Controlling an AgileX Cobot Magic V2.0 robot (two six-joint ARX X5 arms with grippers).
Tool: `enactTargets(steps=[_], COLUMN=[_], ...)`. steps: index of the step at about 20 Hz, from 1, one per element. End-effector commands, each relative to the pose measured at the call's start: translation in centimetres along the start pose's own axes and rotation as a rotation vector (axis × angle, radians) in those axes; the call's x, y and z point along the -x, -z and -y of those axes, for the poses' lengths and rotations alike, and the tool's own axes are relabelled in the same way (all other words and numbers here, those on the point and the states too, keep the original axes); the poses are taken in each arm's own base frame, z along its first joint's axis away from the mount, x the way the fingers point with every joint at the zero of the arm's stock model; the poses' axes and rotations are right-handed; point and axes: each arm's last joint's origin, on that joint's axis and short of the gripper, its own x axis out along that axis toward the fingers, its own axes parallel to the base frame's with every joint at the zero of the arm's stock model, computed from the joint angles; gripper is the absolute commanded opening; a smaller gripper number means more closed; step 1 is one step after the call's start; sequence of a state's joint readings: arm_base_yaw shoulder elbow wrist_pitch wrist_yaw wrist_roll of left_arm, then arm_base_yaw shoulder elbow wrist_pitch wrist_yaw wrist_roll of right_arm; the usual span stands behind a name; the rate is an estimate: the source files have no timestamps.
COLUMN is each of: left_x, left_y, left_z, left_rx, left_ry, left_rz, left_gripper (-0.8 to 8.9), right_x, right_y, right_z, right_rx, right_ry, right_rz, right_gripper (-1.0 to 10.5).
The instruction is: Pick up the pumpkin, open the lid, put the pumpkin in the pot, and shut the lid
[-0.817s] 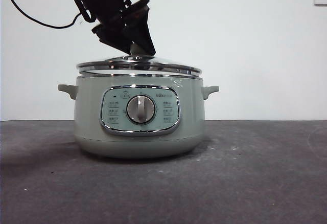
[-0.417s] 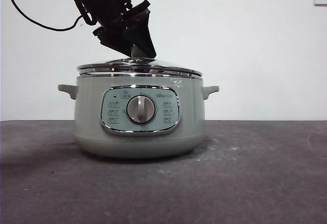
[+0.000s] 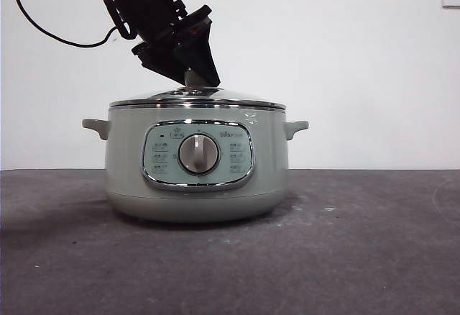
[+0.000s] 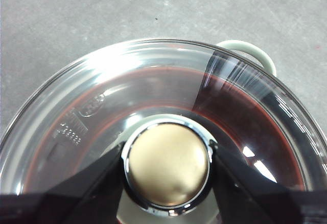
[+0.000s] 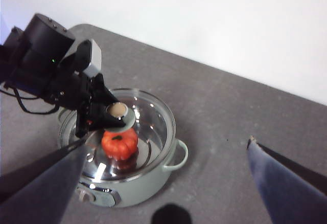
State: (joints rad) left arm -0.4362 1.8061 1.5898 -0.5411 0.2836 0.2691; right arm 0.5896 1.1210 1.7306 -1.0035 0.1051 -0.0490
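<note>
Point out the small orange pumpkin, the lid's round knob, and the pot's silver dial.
small orange ribbed pumpkin (image 5: 120, 142), right wrist view, its top
lid's round knob (image 4: 168, 164), left wrist view, its centre
pot's central silver dial (image 3: 198, 154), front view, its face

Sage-green pot (image 3: 194, 178) — orange-red pumpkin (image 5: 119, 142) — chrome-rimmed lid (image 3: 197, 101).

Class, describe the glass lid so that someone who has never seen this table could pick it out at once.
Start at the big sage-green pot in the middle of the dark table. The lid sits flat across its top: a shallow clear dome with a shiny chrome rim, the left gripper at its round knob. It is the only see-through part, and the orange pumpkin shows beneath it.
</note>
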Motion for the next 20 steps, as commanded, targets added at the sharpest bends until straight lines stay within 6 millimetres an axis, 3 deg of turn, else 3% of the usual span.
enactTargets(steps=[1,3,10,15,20], left_x=[-0.9,-0.9,1.1,3.9,8.5], left_y=[0.4,0.5,-0.1,-0.9,-1.5], left_z=[0.0,0.0,0.5,1.1,2.3], left_rx=[0.023,0.026,0.019,0.007,0.016], left_ry=[0.018,0.020,0.014,0.003,-0.006], left_rz=[-0.032,-0.043,-0.019,0.023,0.076], left_gripper=[5.07,5.61,5.62,5.62,5.62], right_x=[-0.1,-0.1,-0.1,0.0,0.1], right_y=[0.2,0.4,1.4,1.9,2.5], right_z=[0.0,-0.1,-0.3,-0.5,-0.7], right_rx=[0.006,0.008,-0.001,-0.015,-0.028], right_ry=[-0.003,-0.005,-0.072,-0.152,-0.207], right_rz=[-0.015,-0.037,-0.148,-0.195,-0.258], right_gripper=[6.3,6.3,6.3,6.3,6.3])
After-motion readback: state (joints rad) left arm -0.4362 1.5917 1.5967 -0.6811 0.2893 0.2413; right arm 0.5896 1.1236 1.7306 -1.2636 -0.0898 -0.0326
